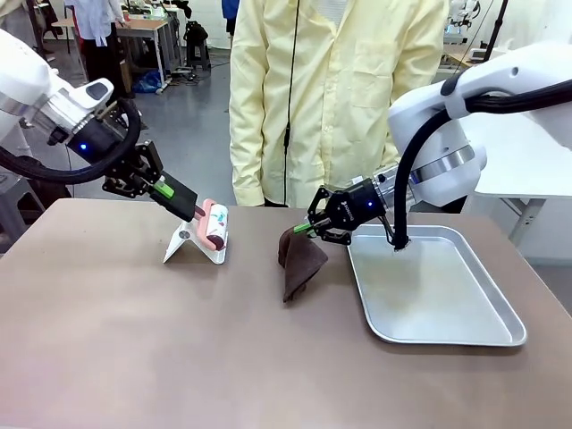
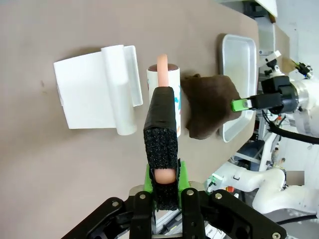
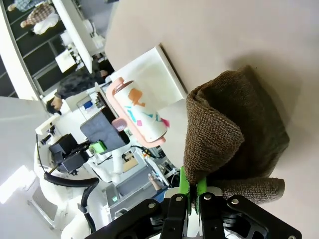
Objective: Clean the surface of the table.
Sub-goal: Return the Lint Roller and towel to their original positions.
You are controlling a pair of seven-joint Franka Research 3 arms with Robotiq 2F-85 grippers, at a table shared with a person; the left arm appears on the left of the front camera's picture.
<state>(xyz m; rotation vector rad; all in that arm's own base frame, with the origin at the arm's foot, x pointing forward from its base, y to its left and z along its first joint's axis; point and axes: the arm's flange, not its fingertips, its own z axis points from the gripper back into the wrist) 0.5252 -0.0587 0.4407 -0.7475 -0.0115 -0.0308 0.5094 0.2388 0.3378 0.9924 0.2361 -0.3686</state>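
Observation:
The taupe-brown table carries a white stand left of centre. My left gripper is shut on the pink handle of a lint roller, whose roll hangs just above the stand's right end. My right gripper is shut on a corner of a dark brown cloth. The cloth droops from the fingers, and its lower end rests on the table just left of the tray. In the right wrist view the cloth is bunched in front of the closed green pads.
A shiny silver tray lies on the table's right half, under my right arm's wrist. A person in a pale yellow coat stands at the far edge, behind the cloth. The near half of the table is bare.

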